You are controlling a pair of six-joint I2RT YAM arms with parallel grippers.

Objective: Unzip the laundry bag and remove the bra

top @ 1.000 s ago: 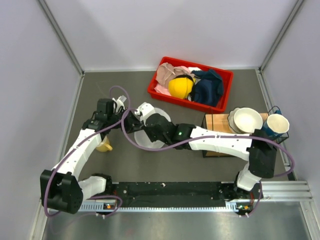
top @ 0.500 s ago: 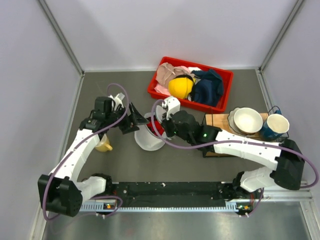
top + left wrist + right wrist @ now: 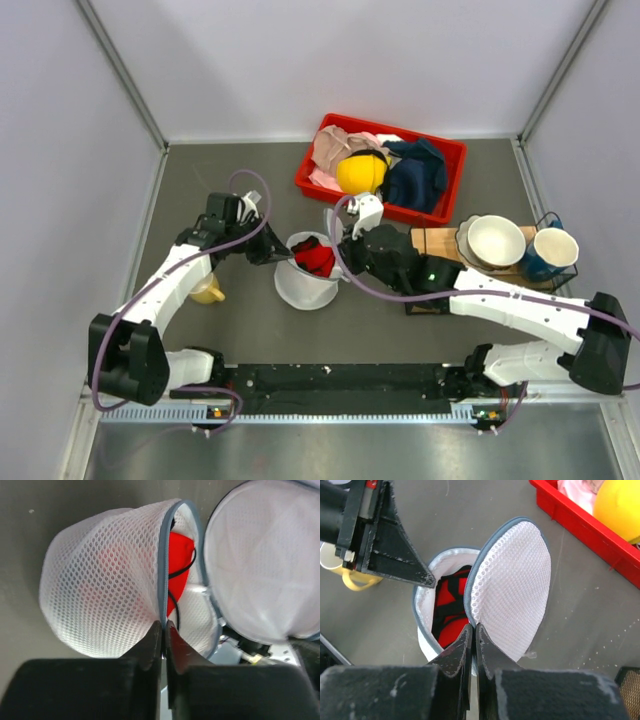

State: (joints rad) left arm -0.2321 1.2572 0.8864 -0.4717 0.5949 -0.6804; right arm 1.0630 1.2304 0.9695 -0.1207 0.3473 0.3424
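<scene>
The laundry bag [image 3: 303, 285] stands open on the table, its lower mesh half [image 3: 100, 587] upright and its lid half [image 3: 512, 580] swung aside. The red bra [image 3: 316, 259] with black straps lies inside and shows in both wrist views [image 3: 180, 562] [image 3: 451, 605]. My left gripper [image 3: 283, 258] is shut on the grey zipper rim of the lower half [image 3: 163, 625]. My right gripper [image 3: 343, 262] is shut on the rim of the lid half [image 3: 473, 627].
A red bin [image 3: 420, 215] behind the bag holds cloths and a yellow ball [image 3: 361, 173]. A white bowl [image 3: 497, 240], a blue mug [image 3: 553, 250] and a wooden block [image 3: 432, 245] sit at the right. A yellow cup [image 3: 207, 291] is under the left arm.
The right arm has swung rightward, drawing the lid half away. The bag has gone from covered to wide open, with the red bra now showing. The left gripper has just closed on the rim.
</scene>
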